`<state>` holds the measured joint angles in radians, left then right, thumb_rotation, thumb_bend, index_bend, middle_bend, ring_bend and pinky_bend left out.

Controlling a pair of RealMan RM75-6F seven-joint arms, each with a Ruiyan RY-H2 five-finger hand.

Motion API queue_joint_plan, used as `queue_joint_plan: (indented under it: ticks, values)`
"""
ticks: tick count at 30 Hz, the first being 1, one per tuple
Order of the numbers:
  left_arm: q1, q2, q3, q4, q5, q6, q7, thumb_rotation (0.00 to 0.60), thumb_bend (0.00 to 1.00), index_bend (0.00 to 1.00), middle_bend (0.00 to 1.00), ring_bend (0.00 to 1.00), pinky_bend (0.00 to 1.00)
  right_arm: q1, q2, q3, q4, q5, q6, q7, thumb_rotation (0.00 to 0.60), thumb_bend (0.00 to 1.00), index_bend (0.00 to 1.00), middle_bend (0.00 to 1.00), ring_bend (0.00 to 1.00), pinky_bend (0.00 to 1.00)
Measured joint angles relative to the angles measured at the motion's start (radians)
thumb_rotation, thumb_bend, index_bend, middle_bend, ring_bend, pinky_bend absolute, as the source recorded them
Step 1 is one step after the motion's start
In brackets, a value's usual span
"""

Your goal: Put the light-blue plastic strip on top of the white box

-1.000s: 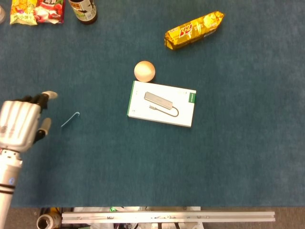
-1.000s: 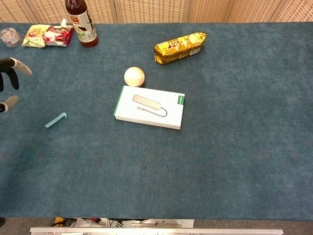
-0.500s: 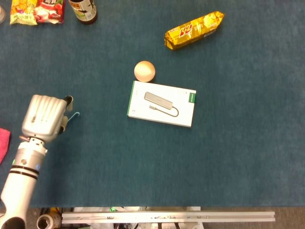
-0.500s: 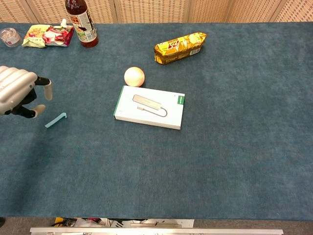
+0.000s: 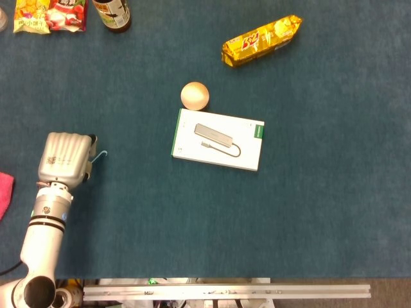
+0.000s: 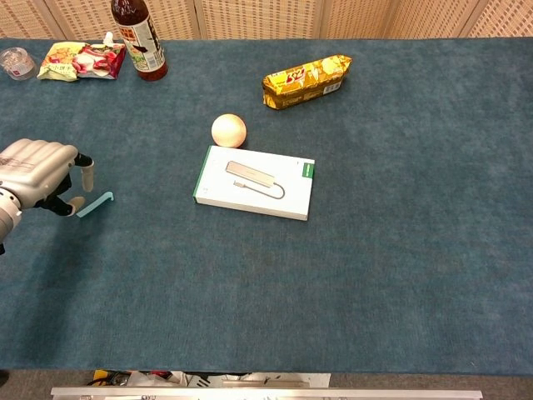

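Observation:
The light-blue plastic strip (image 6: 97, 203) lies flat on the blue cloth at the left; in the head view only its hooked end (image 5: 101, 154) shows past the hand. My left hand (image 6: 37, 174) (image 5: 64, 158) hovers right over the strip's left end, fingers spread downward around it, with no grip visible. The white box (image 5: 218, 139) (image 6: 255, 182), printed with a grey adapter and a green tab, lies flat at the table's centre, well to the right of the hand. My right hand appears in neither view.
A round peach-coloured ball (image 6: 228, 130) touches the box's far left corner. A yellow snack pack (image 6: 306, 80) lies behind the box. A dark bottle (image 6: 140, 42), a snack bag (image 6: 83, 59) and a small clear cup (image 6: 17, 62) stand at the far left. A pink cloth (image 5: 4, 192) shows at the left edge.
My left hand has moved down over the strip, its fingers now pointing down around the strip's left end. The strip, box and ball have not moved.

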<state>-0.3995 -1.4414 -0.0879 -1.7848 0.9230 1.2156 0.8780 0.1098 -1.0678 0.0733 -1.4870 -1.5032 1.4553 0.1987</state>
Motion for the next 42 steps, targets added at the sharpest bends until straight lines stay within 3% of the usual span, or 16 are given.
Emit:
queue_joint_plan:
  ticks: [5, 17, 22, 32, 42]
  values:
    - [-0.017, -0.019, -0.003, 0.013, -0.067, 0.012, 0.017, 0.518, 0.34, 0.48, 1.00, 0.99, 1.00, -0.002, 0.002, -0.005, 0.009, 0.000, -0.005, 0.014, 0.518, 0.27, 0.26, 0.42, 0.34, 0.38]
    - [-0.047, -0.062, -0.016, 0.036, -0.185, 0.044, 0.026, 0.481, 0.30, 0.48, 1.00, 0.99, 1.00, -0.001, 0.012, -0.009, 0.033, -0.007, -0.014, 0.051, 0.517, 0.27, 0.26, 0.42, 0.35, 0.38]
    - [-0.056, -0.075, -0.020, 0.044, -0.223, 0.056, 0.021, 0.430, 0.30, 0.48, 1.00, 0.99, 1.00, 0.002, 0.013, -0.010, 0.041, -0.012, -0.018, 0.063, 0.518, 0.27, 0.26, 0.42, 0.35, 0.38]
    - [-0.072, -0.095, -0.019, 0.066, -0.266, 0.068, 0.007, 0.434, 0.30, 0.48, 1.00, 0.99, 1.00, -0.002, 0.009, -0.016, 0.065, -0.011, -0.022, 0.089, 0.518, 0.27, 0.26, 0.42, 0.35, 0.38]
    - [-0.085, -0.125, -0.012, 0.104, -0.283, 0.074, -0.001, 0.509, 0.30, 0.48, 1.00, 0.99, 1.00, -0.011, 0.009, -0.019, 0.076, -0.006, -0.017, 0.102, 0.519, 0.27, 0.26, 0.42, 0.35, 0.38]
